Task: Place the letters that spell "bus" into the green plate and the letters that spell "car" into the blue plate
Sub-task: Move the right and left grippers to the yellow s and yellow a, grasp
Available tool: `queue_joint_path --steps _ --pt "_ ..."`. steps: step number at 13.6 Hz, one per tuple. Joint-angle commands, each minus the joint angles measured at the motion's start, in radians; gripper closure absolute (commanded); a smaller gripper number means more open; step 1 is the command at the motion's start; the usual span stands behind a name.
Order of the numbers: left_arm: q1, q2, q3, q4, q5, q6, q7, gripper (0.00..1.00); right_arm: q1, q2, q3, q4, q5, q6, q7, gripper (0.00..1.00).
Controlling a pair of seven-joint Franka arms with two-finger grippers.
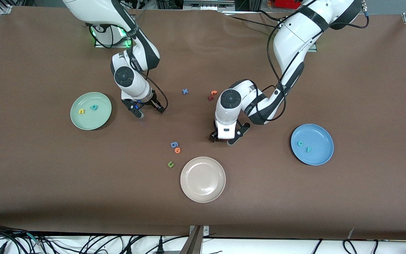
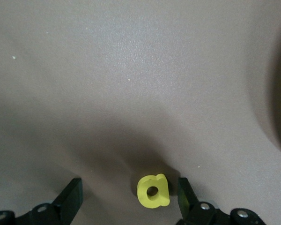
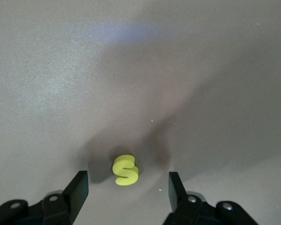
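Observation:
The green plate (image 1: 91, 121) holds a yellow u (image 1: 81, 111) and a teal b (image 1: 93, 107). Beside it, my right gripper (image 1: 150, 112) is low over the table. In the right wrist view this gripper (image 3: 127, 183) is open, and the yellow s (image 3: 125, 170) lies flat just ahead of its fingertips, touching neither. The blue plate (image 1: 317, 135) holds a teal c (image 1: 299, 143) and a teal r (image 1: 308, 149). My left gripper (image 1: 222, 140) is down at mid-table. It (image 2: 129, 190) is open around the yellow a (image 2: 153, 191), which lies close to one finger (image 2: 183, 190).
A beige-white plate (image 1: 203, 192) sits near the front edge. A blue g (image 1: 174, 144), an orange o (image 1: 177, 150) and a green u (image 1: 170, 164) lie beside it. A blue x (image 1: 185, 91) and orange and dark red letters (image 1: 213, 94) lie between the arms.

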Motion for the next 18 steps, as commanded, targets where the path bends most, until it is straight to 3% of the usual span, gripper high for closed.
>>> queue_joint_path --steps 1,4,5,8,13,15,18 --pt "-0.017 0.014 0.010 0.027 0.021 -0.011 -0.023 0.22 -0.007 0.012 0.005 -0.012 0.013 0.042 -0.036 0.22" --pt "-0.017 0.012 0.010 0.027 0.007 -0.035 -0.023 0.36 -0.007 0.041 0.005 -0.012 0.013 0.082 -0.044 0.23" --pt "-0.017 0.012 0.010 0.027 0.007 -0.037 -0.023 0.40 -0.007 0.043 0.005 -0.012 0.013 0.083 -0.044 0.31" --pt "-0.017 0.012 0.010 0.028 0.007 -0.038 -0.023 0.48 -0.007 0.043 0.005 -0.012 0.013 0.078 -0.048 0.70" --pt "-0.015 0.009 0.010 0.039 0.008 -0.061 -0.020 0.63 -0.007 0.038 0.005 -0.012 0.013 0.073 -0.064 0.95" --pt "-0.015 0.011 0.010 0.053 0.008 -0.089 -0.014 0.68 -0.008 0.017 0.000 -0.009 0.013 0.035 -0.068 0.95" --pt "-0.013 0.011 0.010 0.053 0.010 -0.089 -0.012 0.74 -0.008 -0.073 -0.040 0.011 0.012 -0.136 -0.093 0.95"
